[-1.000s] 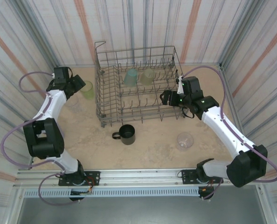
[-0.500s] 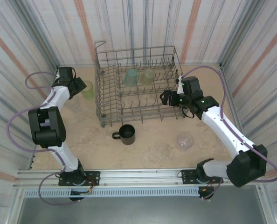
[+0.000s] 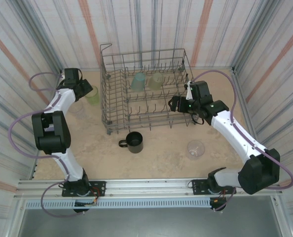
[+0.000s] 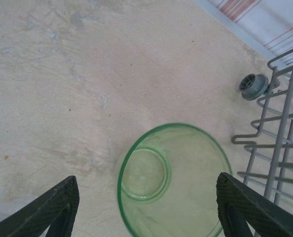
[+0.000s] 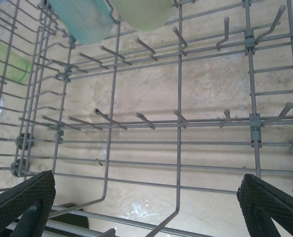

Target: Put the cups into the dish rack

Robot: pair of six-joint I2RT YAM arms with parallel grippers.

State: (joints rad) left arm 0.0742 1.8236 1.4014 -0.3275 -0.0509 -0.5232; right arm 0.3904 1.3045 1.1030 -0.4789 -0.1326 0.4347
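Observation:
A translucent green cup (image 4: pixel 171 182) stands upright on the table (image 3: pixel 161 153) just left of the dish rack (image 3: pixel 105 89). My left gripper (image 4: pixel 147 177) is open and straddles it; neither finger clearly touches it. From above, the left gripper (image 3: pixel 83 90) sits against this cup (image 3: pixel 92 95). A teal cup (image 3: pixel 137 82) and a pale green cup (image 3: pixel 156 80) rest upside down in the rack's back row. My right gripper (image 3: pixel 175 103) hangs open and unloaded over the rack's right part, with its wires (image 5: pixel 178 123) below. A black mug (image 3: pixel 133 142) and a clear cup (image 3: pixel 196 149) stand in front of the rack.
The rack's wire wall and a small wheel (image 4: pixel 252 85) lie close to the right of the green cup. Striped walls enclose the table on three sides. Another clear cup (image 3: pixel 77 106) seems to stand beside the left arm. Bare table lies between the mug and the arm bases.
My left gripper has shifted a little along the back left and its jaws have narrowed around the green cup. The right arm has barely moved.

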